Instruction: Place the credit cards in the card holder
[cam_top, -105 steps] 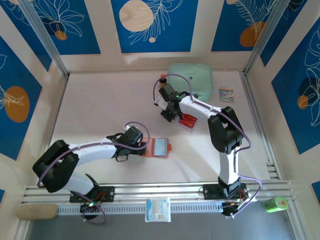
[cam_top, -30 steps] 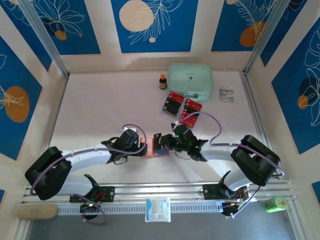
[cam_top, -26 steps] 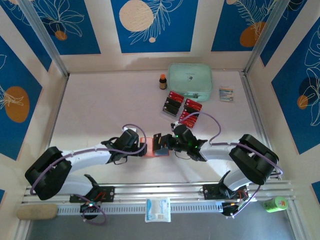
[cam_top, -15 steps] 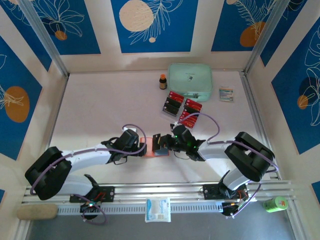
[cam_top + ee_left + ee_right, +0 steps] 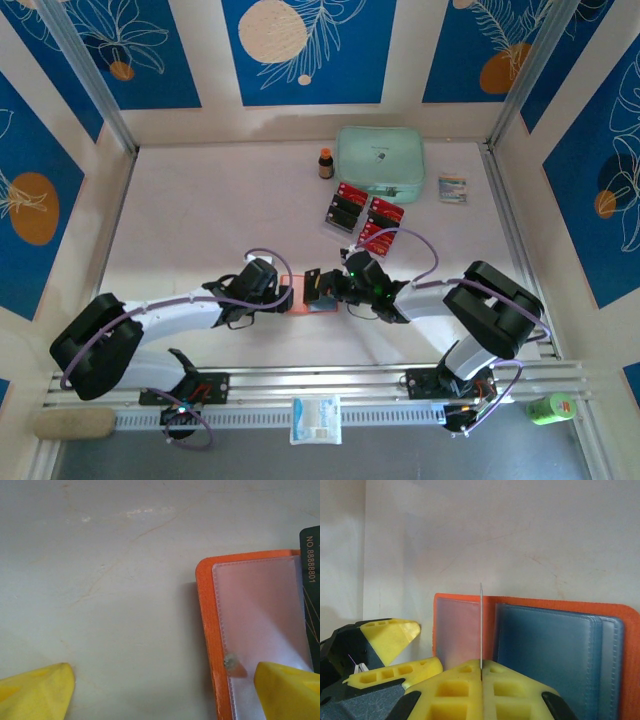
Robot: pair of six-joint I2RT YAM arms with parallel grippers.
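The orange card holder (image 5: 296,283) lies open on the table, its clear pocket (image 5: 255,630) and blue inside (image 5: 555,645) facing up. My left gripper (image 5: 283,297) is open and straddles its left edge: one fingertip (image 5: 290,692) rests on the clear pocket and the other (image 5: 35,690) on bare table. My right gripper (image 5: 481,672) is shut on a dark credit card (image 5: 481,625), held edge-on and upright over the fold between the clear pocket and the blue pockets. This card (image 5: 311,580) shows at the holder's middle. More red and black credit cards (image 5: 362,215) lie further back.
A mint-green zip pouch (image 5: 380,160) and a small brown bottle (image 5: 325,162) stand at the back, with a small packet (image 5: 452,188) to their right. A white packet (image 5: 315,418) and a green bottle (image 5: 550,407) sit beyond the near rail.
The right gripper came from the pile of cards to the holder with a card, then edged slightly left in the last second. The left gripper has stayed on the holder.
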